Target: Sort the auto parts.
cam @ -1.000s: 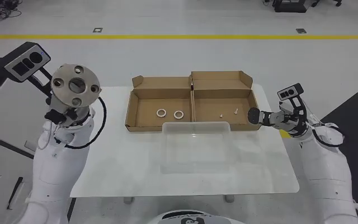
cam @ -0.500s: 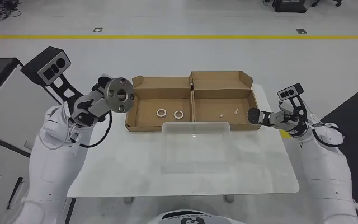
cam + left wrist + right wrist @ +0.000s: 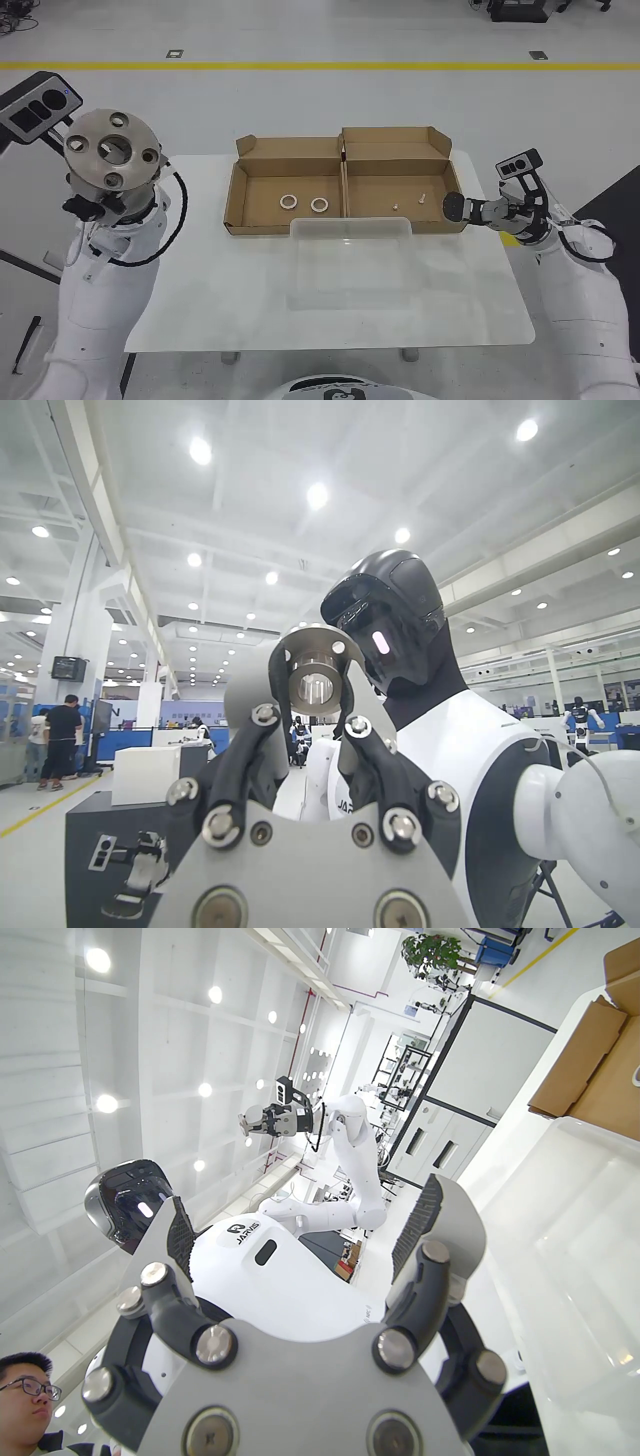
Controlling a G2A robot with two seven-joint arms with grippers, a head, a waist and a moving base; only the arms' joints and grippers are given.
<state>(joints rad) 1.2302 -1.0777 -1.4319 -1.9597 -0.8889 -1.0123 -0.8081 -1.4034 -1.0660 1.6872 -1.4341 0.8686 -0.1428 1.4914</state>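
Nearest to us, a clear plastic tray (image 3: 350, 224) sits about midway along the white table (image 3: 200, 290), empty. Just beyond it, two open cardboard boxes stand side by side along the far edge, touching. The left box (image 3: 290, 150) holds two white rings (image 3: 288, 201), near each other but apart. The right box (image 3: 395, 150) holds two small white parts (image 3: 397, 204) that are too small to name.

At the table's right edge, the right gripper (image 3: 305, 1200) hangs just beside the right box, its fingers spread wide with nothing between them.

Beyond the left edge and raised well above the table, the left gripper (image 3: 312, 687) has its fingers closed on the neck of a metal flanged hub (image 3: 92, 165), whose drilled disc faces upward.
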